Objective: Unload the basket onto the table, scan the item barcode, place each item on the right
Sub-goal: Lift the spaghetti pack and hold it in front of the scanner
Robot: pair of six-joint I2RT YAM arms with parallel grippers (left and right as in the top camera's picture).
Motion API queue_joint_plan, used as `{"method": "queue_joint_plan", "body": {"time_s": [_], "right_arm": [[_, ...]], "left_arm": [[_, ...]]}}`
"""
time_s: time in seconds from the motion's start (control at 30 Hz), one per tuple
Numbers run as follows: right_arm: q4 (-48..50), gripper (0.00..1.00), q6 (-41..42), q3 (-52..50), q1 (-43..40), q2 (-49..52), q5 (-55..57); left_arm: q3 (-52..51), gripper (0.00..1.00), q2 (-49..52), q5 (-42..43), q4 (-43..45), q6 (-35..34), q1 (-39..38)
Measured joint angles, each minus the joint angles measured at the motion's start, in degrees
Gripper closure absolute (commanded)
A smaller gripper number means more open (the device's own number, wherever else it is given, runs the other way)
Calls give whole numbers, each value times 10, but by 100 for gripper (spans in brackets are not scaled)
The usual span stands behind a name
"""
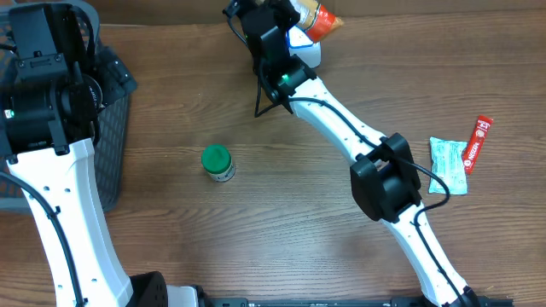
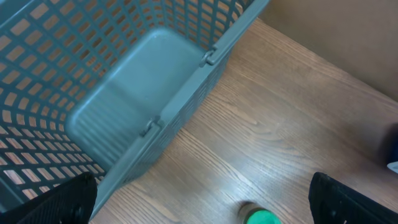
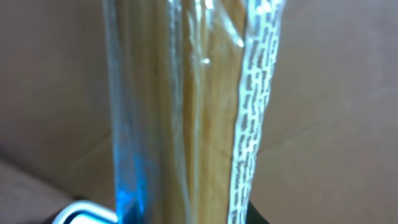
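Two pairs: right jaws pinch clear packet [image 3: 186,112]; left jaws gape wide.

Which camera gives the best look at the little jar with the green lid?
The overhead view: the jar shows whole there, lid and body, on the wooden table. The left wrist view catches only its green lid and a bit of its side at the bottom edge, cut off. The right wrist view does not show it; a clear packet fills that picture.
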Motion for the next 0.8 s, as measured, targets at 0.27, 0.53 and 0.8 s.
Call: {"method": "queue_joint_plan", "body": {"time_s": [0.27,0.53,0.8], "right_arm": [[143,96,-114,0,-9,70,10],[199,96,-134,0,-16,106,-4],[199,96,-122,0,-17,120,-16]], "left_arm": [[0,0,0,0,0,0,0],[0,1,0,0,0,0,0],[0,0,0,0,0,0,0]]}}
